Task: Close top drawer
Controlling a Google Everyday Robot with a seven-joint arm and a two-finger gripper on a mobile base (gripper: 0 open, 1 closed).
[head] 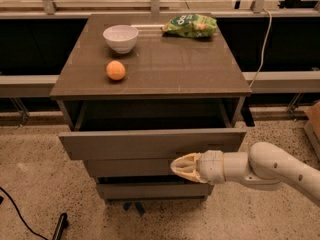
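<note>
The top drawer [150, 143] is a wide grey-brown front with no handle, pulled partly out of the cabinet; a strip of its dark inner box [150, 120] shows behind it. My gripper [181, 167] comes in from the right on a white arm. Its cream fingertips sit just below the drawer front's lower edge, right of centre, in front of the second drawer [135, 167].
The cabinet top [165, 69] holds a white bowl [120, 37], an orange [115, 70] and a green snack bag [190, 25]. A third, lower drawer front [150, 189] is below. A black cable [20, 216] lies on the speckled floor at left. A rail runs behind.
</note>
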